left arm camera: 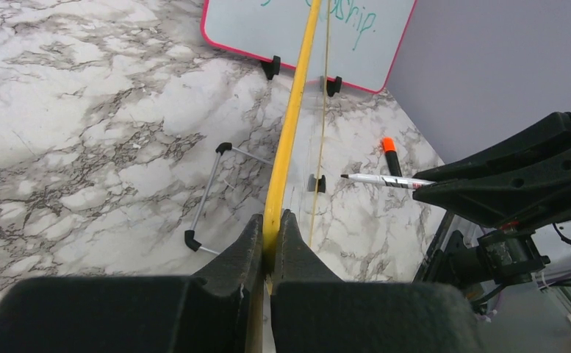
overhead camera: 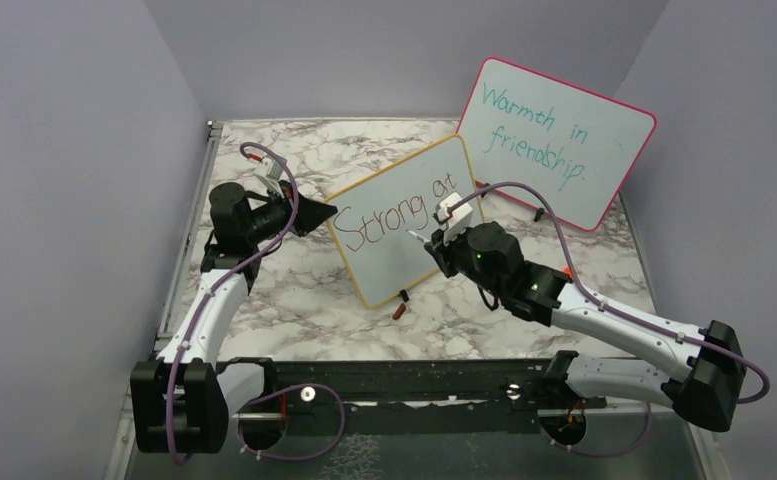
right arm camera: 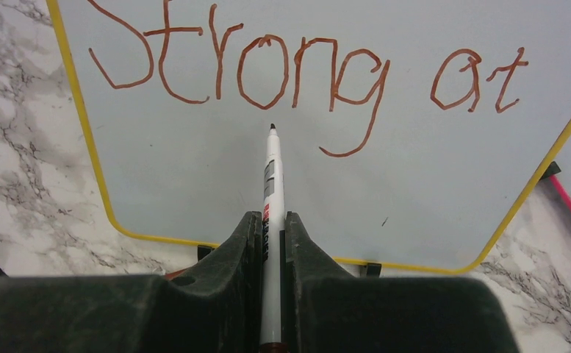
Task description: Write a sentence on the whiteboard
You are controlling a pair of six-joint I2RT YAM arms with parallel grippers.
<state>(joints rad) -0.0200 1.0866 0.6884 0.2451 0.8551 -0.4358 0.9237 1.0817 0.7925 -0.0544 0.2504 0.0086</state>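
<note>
The yellow-framed whiteboard (overhead camera: 404, 220) stands upright mid-table; its face (right arm camera: 341, 176) carries the red-brown words "Strong at" (right arm camera: 297, 70), the sentence as written. My left gripper (left arm camera: 271, 220) is shut on the board's yellow left edge (left arm camera: 289, 132), seen edge-on; from above this left gripper (overhead camera: 329, 212) sits at the board's left side. My right gripper (right arm camera: 271, 220) is shut on a white marker (right arm camera: 271, 176), tip just below the word "Strong", close to the board face. In the top view the right gripper (overhead camera: 434, 240) faces the board's lower half.
A pink-framed board (overhead camera: 554, 140) with teal writing stands behind to the right. A red-brown marker cap (overhead camera: 399, 311) lies on the marble in front of the whiteboard. A wire stand (left arm camera: 209, 198) lies behind the board, and an orange-capped marker (left arm camera: 390, 156) lies to the right of the board. Grey walls enclose the table.
</note>
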